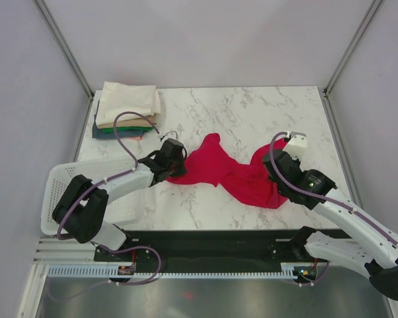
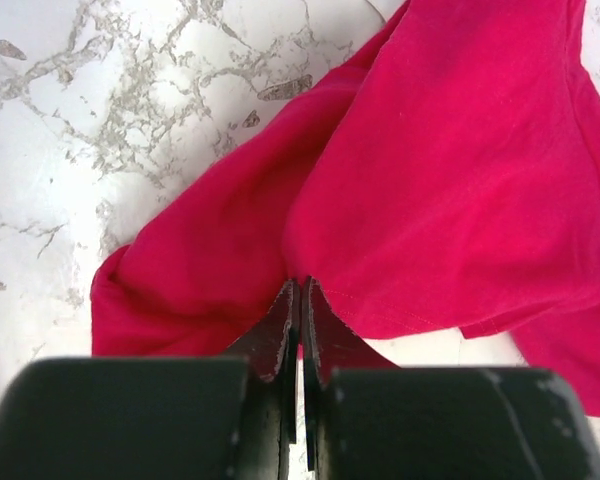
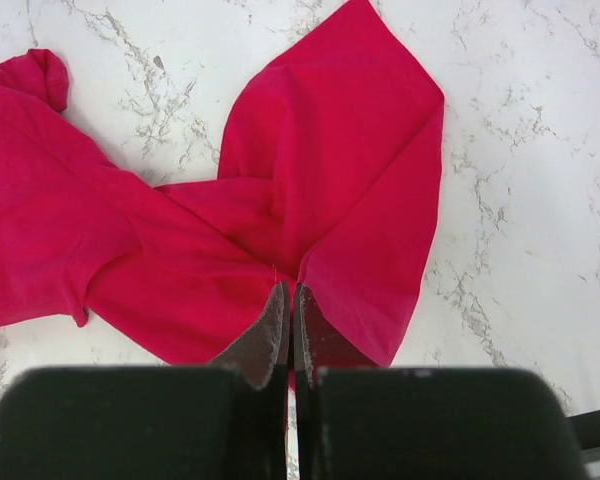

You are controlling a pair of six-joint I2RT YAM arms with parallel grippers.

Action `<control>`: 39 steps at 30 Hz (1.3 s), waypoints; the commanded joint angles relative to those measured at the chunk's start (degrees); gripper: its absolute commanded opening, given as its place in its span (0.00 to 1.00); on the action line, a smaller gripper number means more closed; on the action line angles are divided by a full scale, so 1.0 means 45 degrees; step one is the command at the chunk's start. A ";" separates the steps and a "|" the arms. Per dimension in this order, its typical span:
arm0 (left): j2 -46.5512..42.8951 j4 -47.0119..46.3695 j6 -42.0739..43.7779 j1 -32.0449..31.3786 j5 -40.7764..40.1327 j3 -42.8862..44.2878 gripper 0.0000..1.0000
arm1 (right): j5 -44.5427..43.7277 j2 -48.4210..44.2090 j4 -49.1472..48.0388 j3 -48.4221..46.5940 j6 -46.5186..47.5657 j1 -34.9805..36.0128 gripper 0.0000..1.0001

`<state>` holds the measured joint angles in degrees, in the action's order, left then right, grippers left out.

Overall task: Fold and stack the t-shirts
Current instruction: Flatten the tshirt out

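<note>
A crimson-red t-shirt (image 1: 229, 171) lies crumpled and twisted across the middle of the marble table. My left gripper (image 1: 173, 161) is shut on its left edge; in the left wrist view the jaws (image 2: 301, 285) pinch a fold of red cloth (image 2: 450, 170). My right gripper (image 1: 276, 165) is shut on the shirt's right part; in the right wrist view the jaws (image 3: 288, 288) pinch red cloth (image 3: 320, 180). A stack of folded t-shirts (image 1: 125, 109), cream on top with tan, green and dark blue below, sits at the back left.
A white perforated plastic basket (image 1: 66, 192) stands at the front left, partly under the left arm. Metal frame posts rise at the table's back corners. A black base rail (image 1: 205, 248) runs along the near edge.
</note>
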<state>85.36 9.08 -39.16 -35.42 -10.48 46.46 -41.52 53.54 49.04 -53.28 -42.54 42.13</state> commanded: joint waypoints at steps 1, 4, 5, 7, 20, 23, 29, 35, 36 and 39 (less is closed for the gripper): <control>-0.1135 0.0438 0.0068 0.0019 -0.0463 0.0359 0.02 | 0.0085 -0.0432 -0.0194 -0.0230 0.0177 -0.0123 0.00; -0.2598 0.1861 0.0341 0.0000 -0.0893 0.1100 0.02 | -0.0032 -0.0764 0.0410 -0.1085 0.0216 -0.0143 0.00; -0.3086 0.2197 0.0516 -0.0020 -0.0952 0.1605 0.02 | -0.0051 -0.0861 0.0644 -0.1419 0.0216 -0.0124 0.00; -0.4569 0.2822 0.0751 0.0000 -0.0991 0.2115 0.02 | -0.0246 -0.1251 0.1502 -0.2610 0.0138 -0.0143 0.00; -1.0510 0.6165 0.3916 0.0000 -0.0934 0.7563 0.02 | -0.0677 -0.4122 0.2093 -0.7650 0.3085 -0.0143 0.00; -1.1174 0.6146 0.4228 0.0000 -0.0329 0.8267 0.02 | -0.0384 -0.4902 0.1625 -0.8529 0.3905 -0.0143 0.00; -1.1352 0.5738 0.4853 0.0058 0.1175 0.9536 0.02 | -0.0188 -0.5491 0.0591 -0.8786 0.5389 -0.0163 0.00; -0.9521 0.4643 0.5712 0.0370 0.2270 1.2269 0.02 | -0.0850 -0.5395 -0.1965 -0.9467 0.6854 -0.0611 0.00; -0.9091 0.4642 0.5829 0.0390 0.2541 1.2796 0.02 | -0.1045 -0.4930 -0.2164 -0.9972 0.7282 -0.0631 0.00; -0.7450 0.4623 0.6259 0.0390 0.2486 1.4633 0.02 | -0.2254 -0.3254 -0.2440 -1.1454 0.8006 -0.0632 0.00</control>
<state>47.24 33.15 -15.97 -34.09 -1.02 108.47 -45.45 31.53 45.36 -98.83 -13.37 39.51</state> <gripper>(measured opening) 0.026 0.012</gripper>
